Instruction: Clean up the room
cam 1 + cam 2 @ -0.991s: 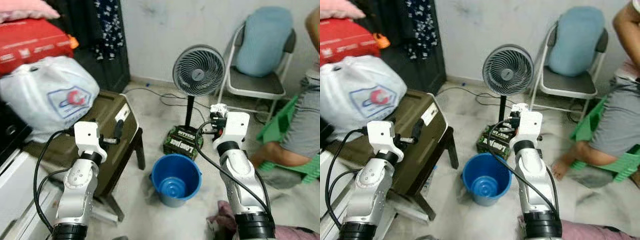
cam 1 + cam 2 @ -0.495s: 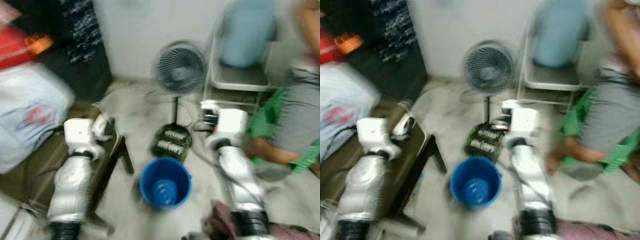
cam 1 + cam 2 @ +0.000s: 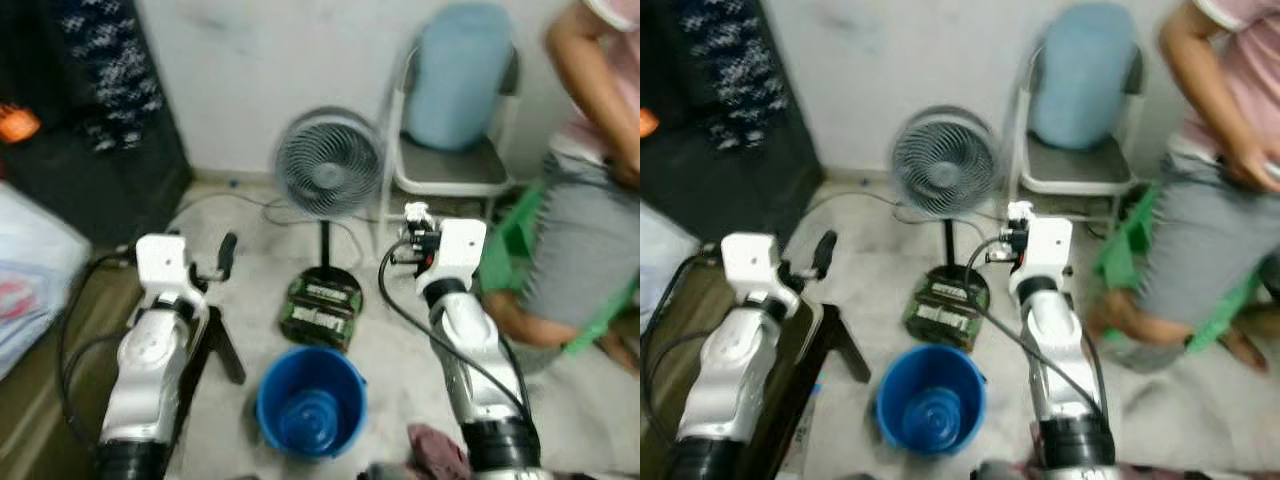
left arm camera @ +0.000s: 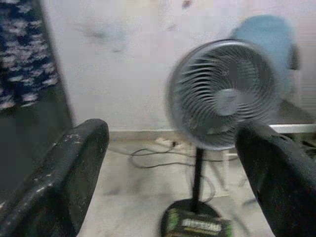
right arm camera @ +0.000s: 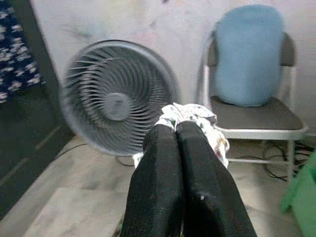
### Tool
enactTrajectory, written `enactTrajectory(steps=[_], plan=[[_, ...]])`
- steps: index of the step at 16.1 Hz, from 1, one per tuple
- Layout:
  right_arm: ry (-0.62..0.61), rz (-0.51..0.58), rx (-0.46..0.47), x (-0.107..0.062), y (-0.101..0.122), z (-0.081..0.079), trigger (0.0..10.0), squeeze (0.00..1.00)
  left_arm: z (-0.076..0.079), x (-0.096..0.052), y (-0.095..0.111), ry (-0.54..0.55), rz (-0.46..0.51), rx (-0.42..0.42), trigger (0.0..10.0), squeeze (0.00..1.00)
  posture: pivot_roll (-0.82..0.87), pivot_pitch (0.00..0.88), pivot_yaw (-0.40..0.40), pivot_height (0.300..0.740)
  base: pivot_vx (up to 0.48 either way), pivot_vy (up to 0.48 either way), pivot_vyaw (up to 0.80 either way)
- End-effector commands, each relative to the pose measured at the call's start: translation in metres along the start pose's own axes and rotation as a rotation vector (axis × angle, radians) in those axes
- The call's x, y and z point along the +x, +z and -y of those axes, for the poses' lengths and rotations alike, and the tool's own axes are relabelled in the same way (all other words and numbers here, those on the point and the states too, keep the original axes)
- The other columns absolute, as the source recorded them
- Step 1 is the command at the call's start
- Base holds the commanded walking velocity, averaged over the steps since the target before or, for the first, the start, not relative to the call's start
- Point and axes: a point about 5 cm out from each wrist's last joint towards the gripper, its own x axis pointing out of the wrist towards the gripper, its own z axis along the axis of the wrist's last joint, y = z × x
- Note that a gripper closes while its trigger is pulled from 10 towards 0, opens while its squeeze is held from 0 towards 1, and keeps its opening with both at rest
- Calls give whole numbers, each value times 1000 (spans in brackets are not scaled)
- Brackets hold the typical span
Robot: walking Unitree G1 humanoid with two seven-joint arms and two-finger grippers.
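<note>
Right claw (image 5: 176,129) sits right of centre in the head views, raised above the floor, its two black fingers (image 5: 158,182) pressed together on a crumpled white wrapper (image 5: 197,121) that sticks out past the tips. In the left eye view the wrapper (image 3: 416,213) shows as a small pale lump at the top of the right arm, just in front of the chair. Left claw (image 4: 173,168) is held up at centre left with its fingers spread wide and nothing between them; in the left eye view it (image 3: 222,262) points toward the fan.

A grey fan (image 3: 329,166) stands on a thin pole at upper centre, with a dark box (image 3: 320,309) at its foot. Below the box, at lower centre, a blue bucket (image 3: 311,402) stands on the floor between the two arms. A folding chair (image 3: 449,165) with a light blue cushion (image 3: 458,78) leaning on its back is at upper right, against the wall. A person (image 3: 590,200) in a pink top and grey shorts sits at the right edge, on something green (image 3: 505,245). A dark table (image 3: 60,380) takes the lower left corner, with a white bag (image 3: 30,275) at the left edge. A reddish cloth (image 3: 437,452) lies at the bottom edge, near the right arm. The head views are slightly blurred.
</note>
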Motion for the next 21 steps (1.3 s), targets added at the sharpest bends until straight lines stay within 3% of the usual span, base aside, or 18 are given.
enactTrajectory(steps=[1, 7, 10, 11, 13, 16, 21], plan=[[-3, 21, 12, 2, 5, 1, 10000, 0, -6, -3, -2, 19, -15, 22, 10000, 0, -58, 0, 27, 740, 0, 0, 0], [12, 37, -12, 7, 10, -2, 10000, 0, -16, -5, 5, 70, 8, 54, 10000, 0, -42, 0, 15, 740, 0, 0, 293], [27, 7, -8, 10, 6, -4, 10000, 0, -27, -14, 4, 93, 5, 93, 10000, 0, -19, 0, -15, 740, 0, 0, 590], [3, -44, 11, 11, -1, -3, 10000, 0, -36, -24, 1, 75, -14, 148, 10000, 0, 8, 0, -33, 740, 0, 0, 0], [-23, -79, 19, 11, -7, 0, 10000, 0, -36, -28, 2, 55, -19, 169, 10000, 0, 24, 0, -32, 740, 0, 0, 0], [-126, -207, 12, 13, -28, 9, 10000, 0, -26, -40, 9, -104, -38, 178, 10000, 0, 46, 0, 5, 740, 0, 0, 0], [-226, -346, 53, 12, -51, 15, 10000, 0, -23, -62, 13, -237, -96, 165, 10000, 0, 90, 0, 64, 740, 0, 0, 0]])
